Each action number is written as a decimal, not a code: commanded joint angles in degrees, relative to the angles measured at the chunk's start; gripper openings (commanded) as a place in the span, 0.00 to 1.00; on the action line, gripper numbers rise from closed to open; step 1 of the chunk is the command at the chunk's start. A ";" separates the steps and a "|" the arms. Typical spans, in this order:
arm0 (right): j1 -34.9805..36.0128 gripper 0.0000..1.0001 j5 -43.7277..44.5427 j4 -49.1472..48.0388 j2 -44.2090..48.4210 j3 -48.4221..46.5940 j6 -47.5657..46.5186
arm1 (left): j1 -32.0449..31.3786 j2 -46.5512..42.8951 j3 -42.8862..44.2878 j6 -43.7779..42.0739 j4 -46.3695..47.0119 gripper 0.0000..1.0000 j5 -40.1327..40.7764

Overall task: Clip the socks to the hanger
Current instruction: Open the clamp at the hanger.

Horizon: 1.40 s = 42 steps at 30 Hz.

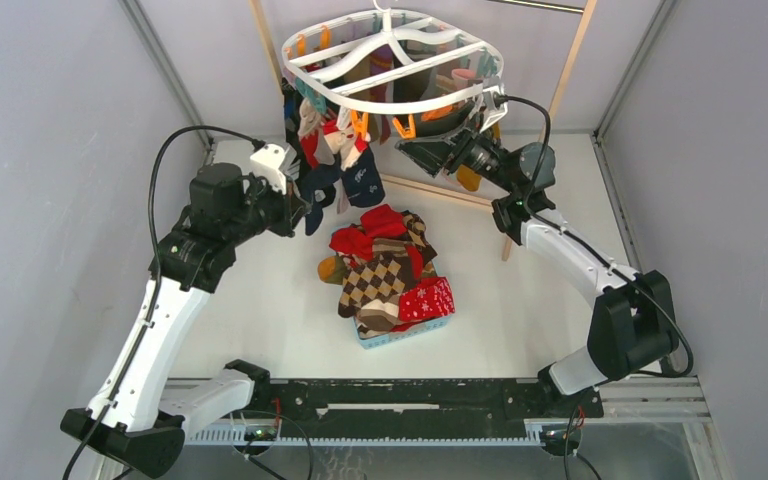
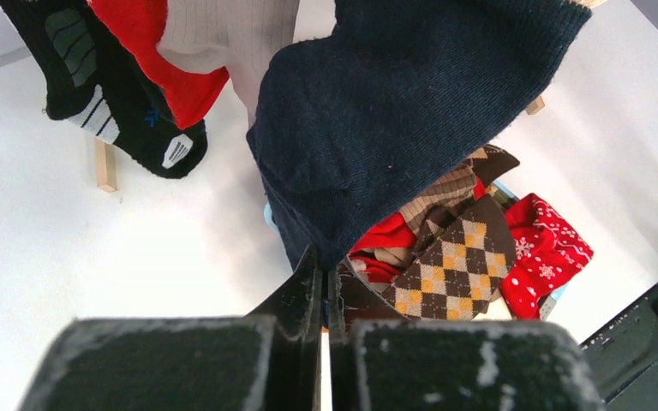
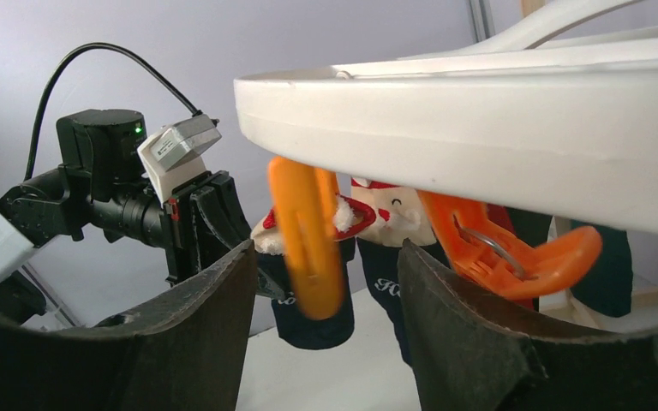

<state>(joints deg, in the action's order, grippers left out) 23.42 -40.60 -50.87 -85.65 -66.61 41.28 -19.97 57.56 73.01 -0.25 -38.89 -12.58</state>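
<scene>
The white oval hanger hangs at the back, with orange and teal clothespins under it. Several socks are clipped at its left side. My left gripper is shut on the lower edge of a hanging navy sock, the fabric pinched between its fingertips. My right gripper is open just under the hanger rim. A blurred orange clothespin dangles between its fingers without touching them. A second orange clothespin hangs to the right. Loose socks lie piled mid-table, argyle and red snowflake among them.
A small light-blue basket sits under the sock pile. The pale wooden rack frame holds up the hanger, its feet on the table. Grey walls enclose the white table on three sides.
</scene>
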 commanded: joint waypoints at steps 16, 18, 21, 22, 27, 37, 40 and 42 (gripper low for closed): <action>4.18 0.25 4.94 2.16 5.50 -0.60 -11.72 | 0.28 -2.14 2.92 -1.37 0.35 0.01 1.13; 5.04 0.20 6.45 3.91 6.46 -0.59 -14.20 | 0.28 -2.19 3.10 -1.25 0.17 0.09 1.67; 6.42 0.11 9.47 6.28 7.43 -0.66 -17.86 | 0.28 -2.19 3.46 -1.16 -0.82 0.47 1.74; 6.85 0.09 10.31 6.84 7.57 -0.64 -18.61 | 0.28 -2.15 3.71 -0.97 -1.43 0.61 1.62; 8.94 0.02 12.74 9.65 6.87 -1.87 -22.17 | 0.28 -2.23 7.00 -0.44 -6.64 0.85 0.14; 14.26 0.00 17.74 11.99 3.02 -5.76 -27.83 | 0.27 -2.88 16.07 5.52 -10.28 0.92 -7.36; 15.63 0.00 19.33 11.21 1.84 -6.90 -28.33 | 0.27 0.34 21.00 9.39 -7.63 0.91 -9.51; 16.77 0.00 21.03 10.97 1.14 -7.62 -29.03 | 0.21 3.14 24.27 12.37 -5.10 0.88 -11.72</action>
<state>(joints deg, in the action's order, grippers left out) 37.98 -22.31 -37.65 -83.79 -70.89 15.20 -19.97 56.58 90.08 5.23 -49.82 -18.81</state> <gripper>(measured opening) 0.259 0.905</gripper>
